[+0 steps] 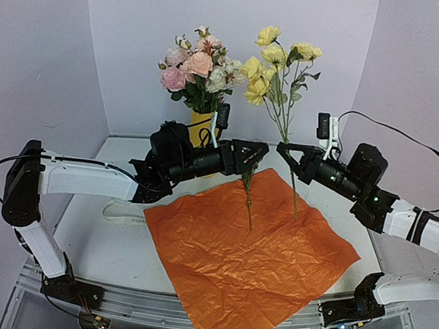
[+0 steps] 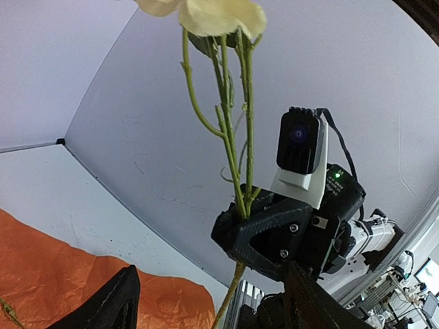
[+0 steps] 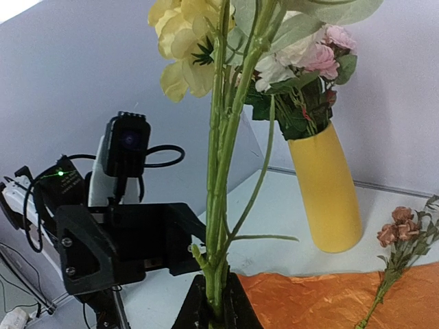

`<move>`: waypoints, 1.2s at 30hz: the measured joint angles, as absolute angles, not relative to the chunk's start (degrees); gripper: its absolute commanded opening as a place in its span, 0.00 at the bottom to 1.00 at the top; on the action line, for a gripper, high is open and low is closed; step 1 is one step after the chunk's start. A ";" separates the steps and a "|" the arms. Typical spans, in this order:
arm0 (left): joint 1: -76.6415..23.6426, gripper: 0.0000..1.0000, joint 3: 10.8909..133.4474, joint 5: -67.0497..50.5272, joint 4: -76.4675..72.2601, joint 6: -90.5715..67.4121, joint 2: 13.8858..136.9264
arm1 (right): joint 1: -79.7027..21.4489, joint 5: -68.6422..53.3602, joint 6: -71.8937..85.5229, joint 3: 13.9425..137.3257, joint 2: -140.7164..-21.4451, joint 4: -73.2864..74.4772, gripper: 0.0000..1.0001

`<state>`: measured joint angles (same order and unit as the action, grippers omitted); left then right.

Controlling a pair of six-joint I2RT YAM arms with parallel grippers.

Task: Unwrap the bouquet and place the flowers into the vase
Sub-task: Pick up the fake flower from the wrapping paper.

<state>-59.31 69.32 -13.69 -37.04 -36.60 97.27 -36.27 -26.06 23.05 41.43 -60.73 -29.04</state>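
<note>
Right end effector [image 1: 285,154] is clamped on the yellow flowers [image 1: 272,57], holding them upright above the orange paper [image 1: 252,261]. Left end effector [image 1: 260,156] gapes empty at their 9 o'clock. The yellow vase [image 3: 328,199] stands at the counter's [image 1: 92,239] 12 o'clock.

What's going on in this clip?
The bouquet is unwrapped: the orange paper lies flat on the table, a cream ribbon beside it. The right gripper is shut on the stems of the yellow flowers, holding them upright above the paper. The left gripper is open, close beside those stems. The yellow vase at the back holds pink and white roses, and one small sprig lies on the paper.
</note>
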 measured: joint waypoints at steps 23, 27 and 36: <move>-59.57 0.37 78.52 -17.56 -42.57 -36.49 101.34 | -39.53 -34.17 27.24 41.21 -61.34 -34.30 0.00; -59.59 0.09 78.61 -17.93 -42.59 -36.07 101.34 | -39.97 -34.46 27.31 41.08 -61.95 -34.63 0.05; -59.64 0.00 76.64 -17.80 -42.52 -31.42 100.25 | -40.34 -33.76 26.63 41.06 -63.11 -34.85 0.85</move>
